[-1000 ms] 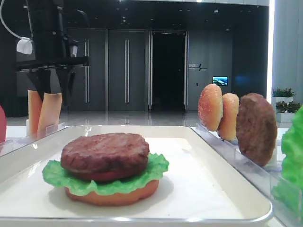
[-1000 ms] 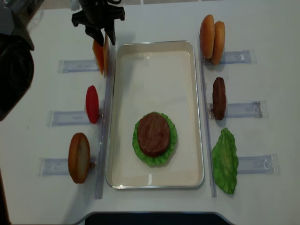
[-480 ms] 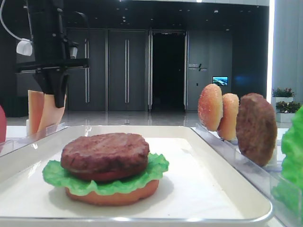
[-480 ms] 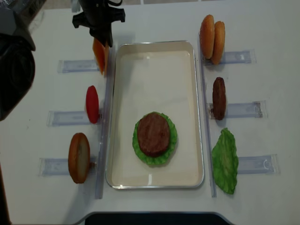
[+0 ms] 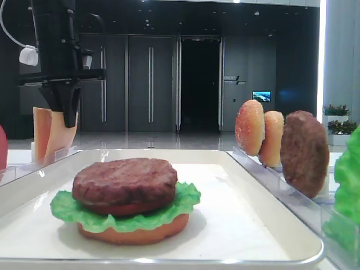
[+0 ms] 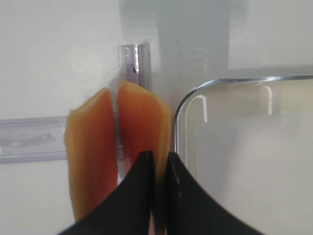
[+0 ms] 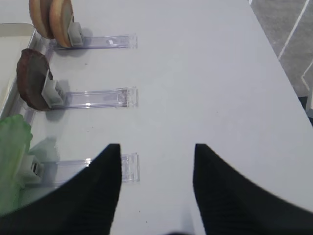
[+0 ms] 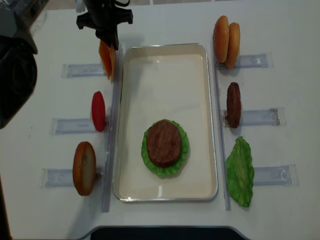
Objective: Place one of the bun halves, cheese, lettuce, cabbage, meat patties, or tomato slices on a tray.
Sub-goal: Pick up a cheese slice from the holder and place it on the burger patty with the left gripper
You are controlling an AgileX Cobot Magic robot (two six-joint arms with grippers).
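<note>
Cheese [image 6: 146, 132], upright in its rack just left of the tray's [image 8: 165, 48] far corner, pinched at its top edge by the left fingers [image 6: 157, 196], clenched on it. Twin slice [image 6: 90, 147] just beside, farther from tray. Right fingers [image 7: 156, 191] partly open, released, hovering over bare surface [image 7: 205, 73] right of tray.

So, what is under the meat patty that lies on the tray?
Under the meat patty lies a green lettuce leaf, and under that a flat orange-tan bun half on the tray. The middle parts of both are covered.
</note>
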